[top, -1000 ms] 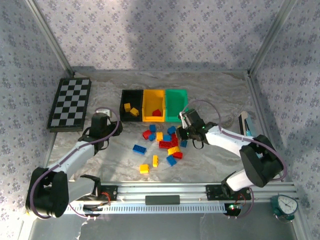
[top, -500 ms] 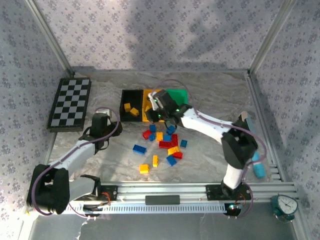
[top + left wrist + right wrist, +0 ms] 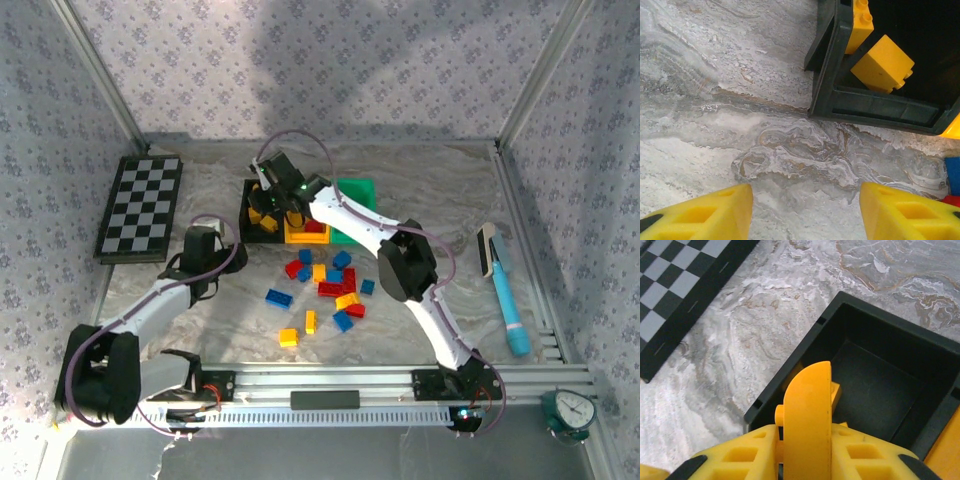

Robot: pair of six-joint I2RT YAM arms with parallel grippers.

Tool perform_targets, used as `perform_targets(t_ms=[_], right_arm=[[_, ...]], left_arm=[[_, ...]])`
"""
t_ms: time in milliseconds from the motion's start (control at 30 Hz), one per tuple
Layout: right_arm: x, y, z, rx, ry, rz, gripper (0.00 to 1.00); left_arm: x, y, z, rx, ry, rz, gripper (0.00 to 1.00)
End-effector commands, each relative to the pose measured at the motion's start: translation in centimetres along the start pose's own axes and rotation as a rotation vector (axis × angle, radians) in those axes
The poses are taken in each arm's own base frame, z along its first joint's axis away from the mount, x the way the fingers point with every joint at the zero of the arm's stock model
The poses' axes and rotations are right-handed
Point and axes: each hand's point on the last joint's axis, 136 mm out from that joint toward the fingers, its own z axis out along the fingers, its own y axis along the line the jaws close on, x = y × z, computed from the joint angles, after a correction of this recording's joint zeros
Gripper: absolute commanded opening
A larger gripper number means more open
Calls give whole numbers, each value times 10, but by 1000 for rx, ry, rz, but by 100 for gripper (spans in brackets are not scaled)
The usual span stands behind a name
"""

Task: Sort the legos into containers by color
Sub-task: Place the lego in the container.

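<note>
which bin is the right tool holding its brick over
The black bin, leftmost of the three; the right tool holds a yellow brick above it.

- The desk [image 3: 440, 190] has a grey, marbled top that spans the middle of the top view.
- A black-and-white checkerboard [image 3: 140, 208] lies flat at its upper left.
- Three bins stand in a row at upper centre, side by side: the black bin [image 3: 875, 106] on the left, the yellow bin [image 3: 303, 238] in the middle and the green bin [image 3: 358, 187] on the right.
- Loose legos [image 3: 331, 289] in red, yellow and blue lie scattered at centre, below the bins.
- A blue-handled tool [image 3: 510, 310] lies at the right edge.
</note>
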Motion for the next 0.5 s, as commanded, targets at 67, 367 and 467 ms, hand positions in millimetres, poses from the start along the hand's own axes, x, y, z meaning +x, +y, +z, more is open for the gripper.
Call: perform_targets(t_ms=[67,367,467], right_arm=[[2,-10,0,58,44,4,38],[22,9,-25,55,58,-55,44],[41,22,-39,45,77,-82,44]], left_arm=[[-13,-9,-1,37,-25,-10,59],[-13,-9,-1,36,-26,-17,59],[-13,-6,-1,23,-27,-20,58]])
